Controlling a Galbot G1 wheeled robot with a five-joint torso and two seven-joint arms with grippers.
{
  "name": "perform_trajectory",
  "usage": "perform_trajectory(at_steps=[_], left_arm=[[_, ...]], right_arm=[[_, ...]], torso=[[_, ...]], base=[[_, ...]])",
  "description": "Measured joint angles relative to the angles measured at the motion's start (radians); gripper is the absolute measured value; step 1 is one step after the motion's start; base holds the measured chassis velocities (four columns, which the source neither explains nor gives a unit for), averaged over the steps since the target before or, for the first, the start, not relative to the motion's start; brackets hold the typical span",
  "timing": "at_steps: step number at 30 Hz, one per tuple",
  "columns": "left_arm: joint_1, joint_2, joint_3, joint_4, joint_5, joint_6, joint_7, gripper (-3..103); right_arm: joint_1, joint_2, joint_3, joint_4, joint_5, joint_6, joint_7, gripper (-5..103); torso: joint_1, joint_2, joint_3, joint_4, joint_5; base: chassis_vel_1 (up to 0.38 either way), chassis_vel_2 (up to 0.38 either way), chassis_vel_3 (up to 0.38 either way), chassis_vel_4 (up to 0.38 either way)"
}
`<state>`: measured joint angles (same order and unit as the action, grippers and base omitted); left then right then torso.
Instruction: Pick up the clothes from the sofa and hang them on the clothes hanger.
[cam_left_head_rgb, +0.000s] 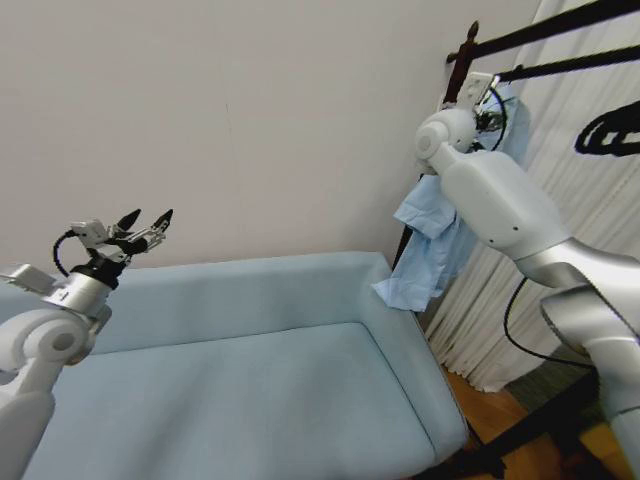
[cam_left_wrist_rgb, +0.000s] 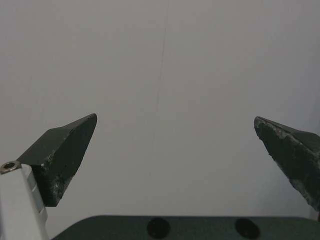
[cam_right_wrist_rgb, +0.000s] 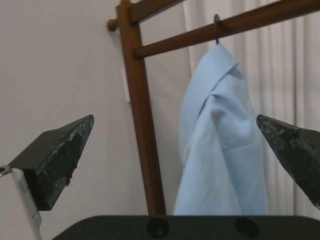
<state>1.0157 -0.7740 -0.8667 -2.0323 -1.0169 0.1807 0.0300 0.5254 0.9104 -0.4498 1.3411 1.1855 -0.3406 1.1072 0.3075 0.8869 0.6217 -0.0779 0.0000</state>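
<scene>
A light blue shirt (cam_left_head_rgb: 425, 255) hangs by a hook from the dark wooden clothes rack (cam_left_head_rgb: 462, 60) at the right end of the sofa (cam_left_head_rgb: 250, 400). In the right wrist view the shirt (cam_right_wrist_rgb: 220, 150) hangs from the rail (cam_right_wrist_rgb: 240, 22) beside the upright post (cam_right_wrist_rgb: 142, 125). My right gripper (cam_right_wrist_rgb: 175, 116) is open a short way in front of it, holding nothing. In the head view the right gripper (cam_left_head_rgb: 488, 100) is raised up by the rack's top. My left gripper (cam_left_head_rgb: 145, 222) is open and empty above the sofa's left backrest, facing the bare wall (cam_left_wrist_rgb: 175, 117).
The sofa seat is bare light blue fabric. A white curtain (cam_left_head_rgb: 600, 200) hangs behind the rack, and a black hanger (cam_left_head_rgb: 610, 130) hangs on the rail farther right. Wooden floor (cam_left_head_rgb: 500, 410) shows past the sofa's right end.
</scene>
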Motion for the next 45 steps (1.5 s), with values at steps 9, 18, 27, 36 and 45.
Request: perform_trajectory(at_steps=[9,18,27,36,45], left_arm=[[0.067,-0.045,-0.014,-0.074,0.121,0.065,-0.132,100],[0.184,-0.110,0.020,-0.146,0.279,0.089,-0.170,100],[0.359,-0.259,-0.023,-0.233,0.362,0.093,-0.202,100],[0.481,-0.417,-0.010,-0.262,0.477,0.024,-0.122,100],[0.599,-0.516,-0.015,-0.279,0.602,-0.064,0.006,100]], right_arm=[[-0.141,-0.194,0.034,0.268,0.109,0.018,-0.330,100],[-0.574,-0.365,0.323,0.500,0.192,0.053,-0.606,100],[-1.106,-0.318,0.567,0.714,-0.028,0.038,-0.633,100],[-1.394,-0.194,0.676,0.806,-0.264,0.052,-0.648,100],[-1.702,-0.013,0.918,0.881,-0.499,0.015,-0.864,100]], torso=[[0.000,0.000,0.000,0.0004,0.0001],[0.000,0.000,0.000,-0.0007,0.0010],[0.000,0.000,0.000,-0.0001,-0.0002],[0.000,0.000,0.000,0.0002,-0.0001],[0.000,0.000,0.000,0.0001,0.0000]], base=[[0.000,0.000,0.000,0.000],[0.000,0.000,0.000,0.000],[0.000,0.000,0.000,0.000],[0.000,0.000,0.000,0.000],[0.000,0.000,0.000,0.000]])
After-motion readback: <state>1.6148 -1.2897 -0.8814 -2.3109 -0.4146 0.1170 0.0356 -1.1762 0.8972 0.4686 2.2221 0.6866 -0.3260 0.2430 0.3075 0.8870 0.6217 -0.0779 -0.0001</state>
